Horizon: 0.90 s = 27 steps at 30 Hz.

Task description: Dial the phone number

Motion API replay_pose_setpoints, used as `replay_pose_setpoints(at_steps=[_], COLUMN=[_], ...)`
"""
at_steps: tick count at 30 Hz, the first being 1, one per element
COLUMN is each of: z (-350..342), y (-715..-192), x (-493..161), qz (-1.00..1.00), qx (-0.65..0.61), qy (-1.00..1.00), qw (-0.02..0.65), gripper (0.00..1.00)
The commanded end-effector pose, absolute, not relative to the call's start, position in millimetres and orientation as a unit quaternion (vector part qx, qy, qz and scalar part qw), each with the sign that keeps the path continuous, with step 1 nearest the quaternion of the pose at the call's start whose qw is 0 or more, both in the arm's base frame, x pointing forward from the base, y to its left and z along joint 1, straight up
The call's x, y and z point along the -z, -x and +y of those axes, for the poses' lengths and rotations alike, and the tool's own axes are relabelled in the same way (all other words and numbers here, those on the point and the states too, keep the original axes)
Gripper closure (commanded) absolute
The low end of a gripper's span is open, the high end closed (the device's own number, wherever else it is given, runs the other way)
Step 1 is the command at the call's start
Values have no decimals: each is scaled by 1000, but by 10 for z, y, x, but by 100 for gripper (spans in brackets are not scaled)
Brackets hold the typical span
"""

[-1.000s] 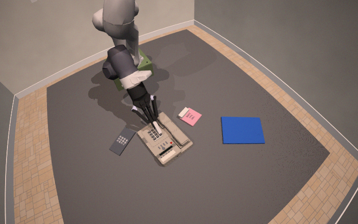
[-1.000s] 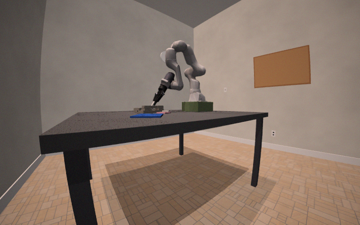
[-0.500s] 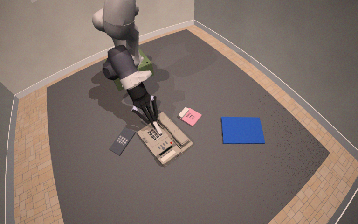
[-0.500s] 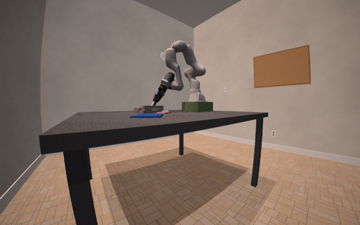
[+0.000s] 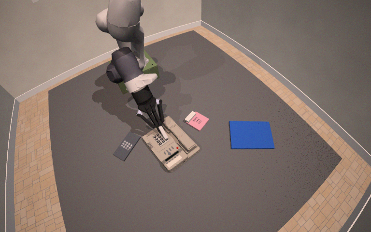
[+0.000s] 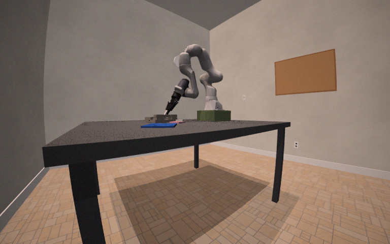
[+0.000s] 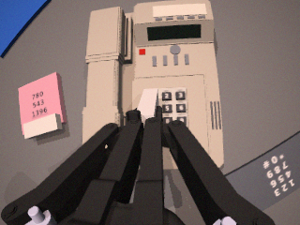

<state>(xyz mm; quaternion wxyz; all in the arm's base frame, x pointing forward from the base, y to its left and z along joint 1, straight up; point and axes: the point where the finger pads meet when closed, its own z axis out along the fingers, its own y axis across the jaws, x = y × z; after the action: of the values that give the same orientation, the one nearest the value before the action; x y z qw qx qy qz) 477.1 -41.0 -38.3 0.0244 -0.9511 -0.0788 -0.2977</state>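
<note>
The beige desk phone [image 5: 178,153] [image 6: 156,118] [image 7: 182,47] lies on the dark table. Its handset [image 5: 182,136] [image 7: 103,75] rests in the cradle. My gripper [image 5: 163,132] [image 6: 166,112] [image 7: 152,99] is shut with nothing between the fingers. Its pale fingertips point down at the keypad [image 5: 159,139] [image 7: 175,105], at the column nearest the handset. I cannot tell whether they touch a key. The pink note [image 5: 198,121] [image 6: 177,122] [image 7: 39,101] lies beside the handset end of the phone and carries three rows of digits: 780, 543 and 1396.
A dark flat card with a printed keypad [image 5: 126,146] [image 7: 273,176] lies on the phone's other side. A blue mat [image 5: 250,134] [image 6: 158,125] [image 7: 18,6] lies beyond the note. The arm stands on a green block [image 5: 150,68] [image 6: 213,115].
</note>
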Motion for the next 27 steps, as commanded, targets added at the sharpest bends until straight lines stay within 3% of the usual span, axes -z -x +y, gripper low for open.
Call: replay_pose_setpoints(at_steps=[1, 27], z=[-411, -411], y=[-4783, -4783], x=[382, 330], qz=[-78, -78], qx=[300, 300], qy=[951, 951], qw=[25, 25], gripper=[100, 100])
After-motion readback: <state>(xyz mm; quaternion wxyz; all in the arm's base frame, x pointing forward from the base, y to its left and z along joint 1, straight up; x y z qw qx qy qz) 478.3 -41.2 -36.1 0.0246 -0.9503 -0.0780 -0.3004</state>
